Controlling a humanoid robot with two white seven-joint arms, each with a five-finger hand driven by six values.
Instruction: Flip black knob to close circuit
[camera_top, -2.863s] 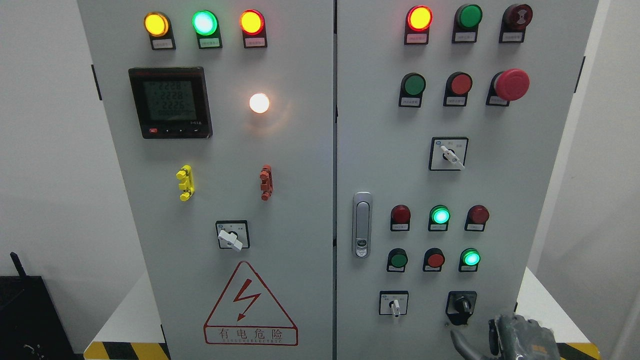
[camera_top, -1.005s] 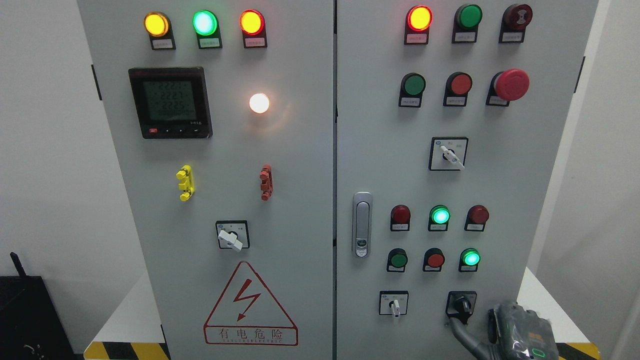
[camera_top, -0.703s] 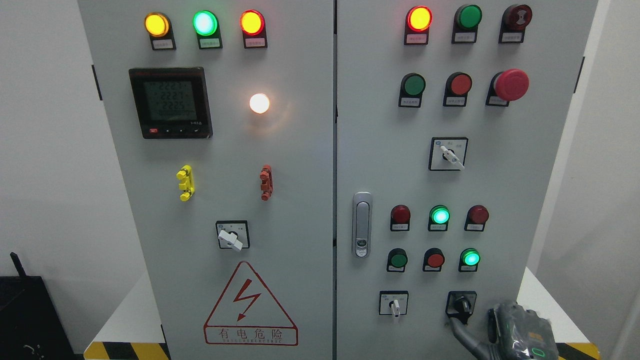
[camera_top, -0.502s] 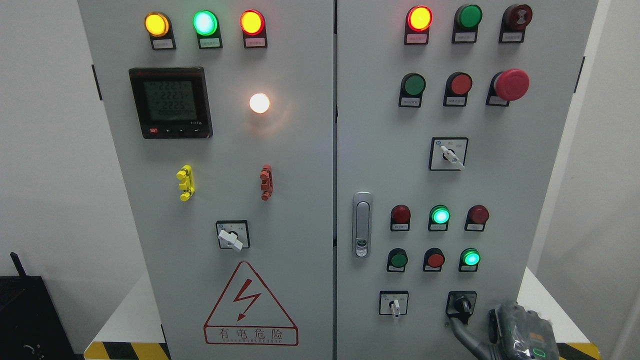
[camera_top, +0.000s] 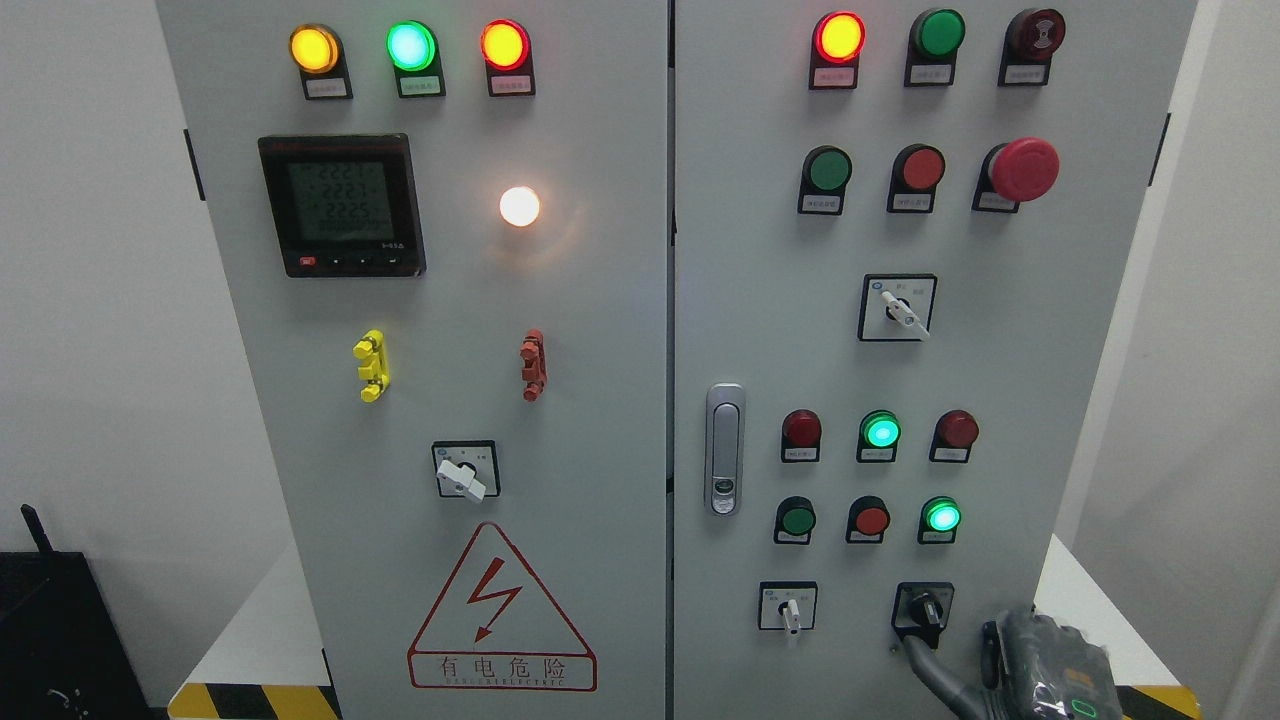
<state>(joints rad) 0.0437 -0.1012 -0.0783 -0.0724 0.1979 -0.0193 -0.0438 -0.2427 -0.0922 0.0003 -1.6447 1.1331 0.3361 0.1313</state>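
While only one arm shows, the lines below cover what the head view gives.

Knob: small black rotary knob on a black square plate (camera_top: 925, 608), low on the right-hand grey steel cabinet door (camera_top: 760, 300), just right of the white-handled selector switch (camera_top: 790, 610).

Knob axis: its grip bar runs roughly from 1 o'clock down to 7 o'clock, as far as can be read.

Hand: the right hand, grey and plastic-wrapped (camera_top: 1040, 675), enters at the bottom right corner.

Hand state: one dark finger (camera_top: 925, 665) reaches up, its tip just below the knob's plate; it seems to hold nothing, but whether the fingers are spread or curled cannot be told.

Key relation: the knob lies at about 11 o'clock from the hand, near; I judge the reach short, up and left.

Nearer arm: right; the left is not in view.

Hidden: most of the hand is cut off by the frame edge; contact between fingertip and knob cannot be made out.
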